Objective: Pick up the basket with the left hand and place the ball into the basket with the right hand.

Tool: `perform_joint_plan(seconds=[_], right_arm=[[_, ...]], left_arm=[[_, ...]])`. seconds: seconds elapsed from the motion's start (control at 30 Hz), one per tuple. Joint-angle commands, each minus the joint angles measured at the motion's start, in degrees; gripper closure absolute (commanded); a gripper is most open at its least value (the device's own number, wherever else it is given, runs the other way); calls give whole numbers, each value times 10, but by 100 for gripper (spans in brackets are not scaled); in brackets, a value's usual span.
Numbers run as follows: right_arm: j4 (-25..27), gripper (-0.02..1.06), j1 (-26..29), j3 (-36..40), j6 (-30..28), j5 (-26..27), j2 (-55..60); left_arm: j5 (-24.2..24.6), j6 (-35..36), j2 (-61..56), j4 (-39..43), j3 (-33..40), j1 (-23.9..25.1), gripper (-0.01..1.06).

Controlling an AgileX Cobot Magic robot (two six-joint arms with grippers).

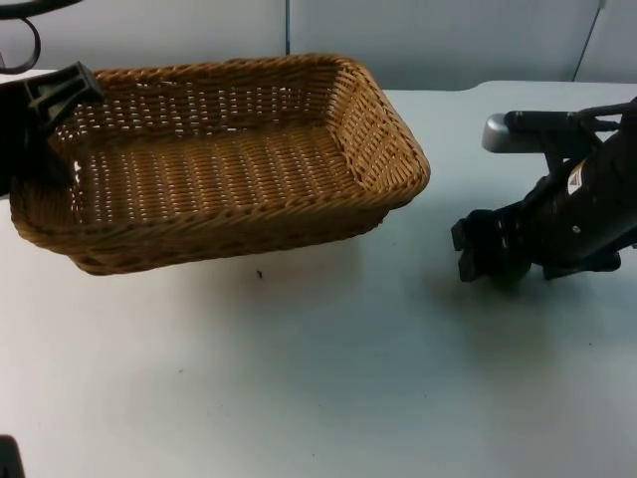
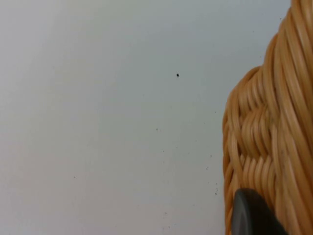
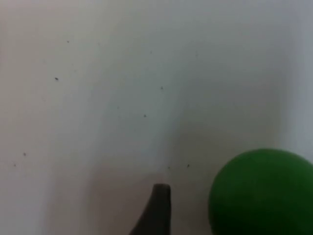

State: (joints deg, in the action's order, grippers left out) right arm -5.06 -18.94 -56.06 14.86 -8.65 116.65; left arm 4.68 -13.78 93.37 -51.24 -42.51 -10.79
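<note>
The wicker basket (image 1: 214,164) sits in the top view at 10 to 11 o'clock, tilted: its left end looks raised off the table (image 1: 328,378), with a shadow beneath it. The left gripper (image 1: 52,105) is at the basket's left end, at 9 to 10 o'clock, with its jaws closed on the rim. The left wrist view agrees, with a black fingertip (image 2: 254,215) pressed against the woven wall (image 2: 266,147).

The right gripper (image 1: 488,254) hangs low over the table at 3 o'clock, well apart from the basket. The green ball (image 3: 264,193) lies on the table just beside one fingertip (image 3: 156,210) in the right wrist view. In the top view only a dark green sliver (image 1: 510,279) peeks out under the jaws. The jaws are partly open; the ball does not look gripped yet.

Risks, as judged from here:
- The ball sits to one side of the visible fingertip. If the jaws close off-centre, the round ball may squirt out and roll across the table.
- The basket is held by one end only. The wicker rim may slip or the basket may sag further, so a dropped ball could roll to the low end.
- The carry from 3 o'clock must clear the right rim, or the gripper may knock the basket.
</note>
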Motion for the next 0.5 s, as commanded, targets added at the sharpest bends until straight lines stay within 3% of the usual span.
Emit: perform_joint_plan(seconds=[0.0,0.17,0.27,0.3,0.43,0.47], right_arm=[[-6,24,-2,-3,0,14,2],[-6,33,-2,-3,2,31,2],[-6,61,-2,-3,-2,34,2],[-6,61,-2,-3,-2,34,2],[-27,98,-2,-3,-4,33,2],[-27,98,-2,-3,-4,33,2]], left_arm=[[-4,6,-9,-9,-1,-2,105],[-4,6,-9,-9,-1,-2,105],[-4,6,-9,-9,-1,-2,105],[-4,6,-9,-9,-1,-2,105],[-4,6,-9,-9,-1,-2,105],[-4,6,-9,-9,-1,-2,105]])
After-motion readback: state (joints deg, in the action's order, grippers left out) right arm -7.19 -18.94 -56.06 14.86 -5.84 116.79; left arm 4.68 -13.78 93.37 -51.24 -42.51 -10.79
